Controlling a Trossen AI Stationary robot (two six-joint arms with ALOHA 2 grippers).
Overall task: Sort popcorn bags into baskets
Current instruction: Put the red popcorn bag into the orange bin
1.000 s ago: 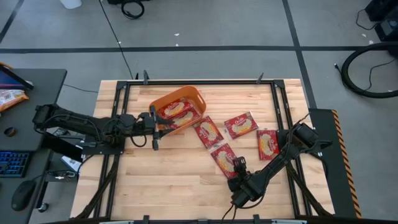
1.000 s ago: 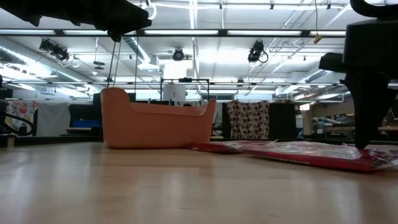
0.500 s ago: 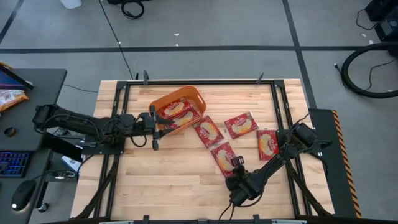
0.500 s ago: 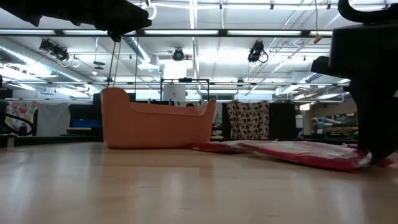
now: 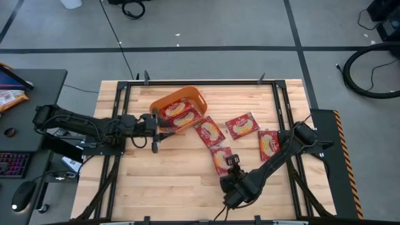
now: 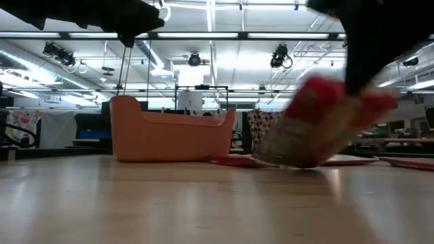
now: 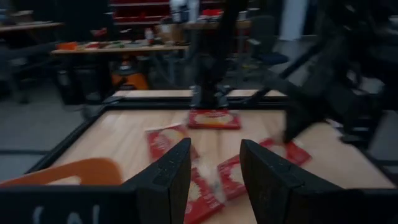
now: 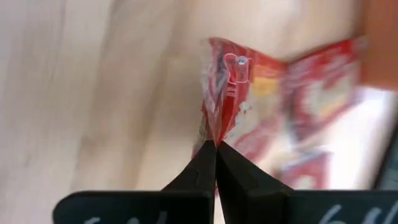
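An orange basket (image 5: 194,95) stands at the table's far middle with red popcorn bags (image 5: 177,111) lying in it. Three more bags lie flat on the wood: one beside the basket (image 5: 209,131), one further right (image 5: 242,125), and one near the right rail (image 5: 269,144). My right gripper (image 5: 230,162) is shut on another bag (image 5: 219,155) near the table's middle. My left gripper (image 5: 159,128) is open and empty, held above the table at the basket's near left corner; its fingers (image 7: 168,174) point toward the table's right. My right gripper pinches an edge of the bag (image 8: 214,127) between its two shut fingertips, at the end toward the table's near side. The bag (image 6: 319,129) is tipped up from that end, crumpled at the pinch. Its low end (image 6: 288,161) is at the table top.
A black frame (image 5: 125,119) runs around the wooden table. The near half of the wood is bare. A desk with a keyboard (image 5: 12,165) and an orange-and-white snack bag (image 5: 11,97) stands off the left edge.
My right gripper has moved toward the table's left edge and risen. The bag it holds has been tipped up from lying flat, its gripped end raised while its other end stays low.
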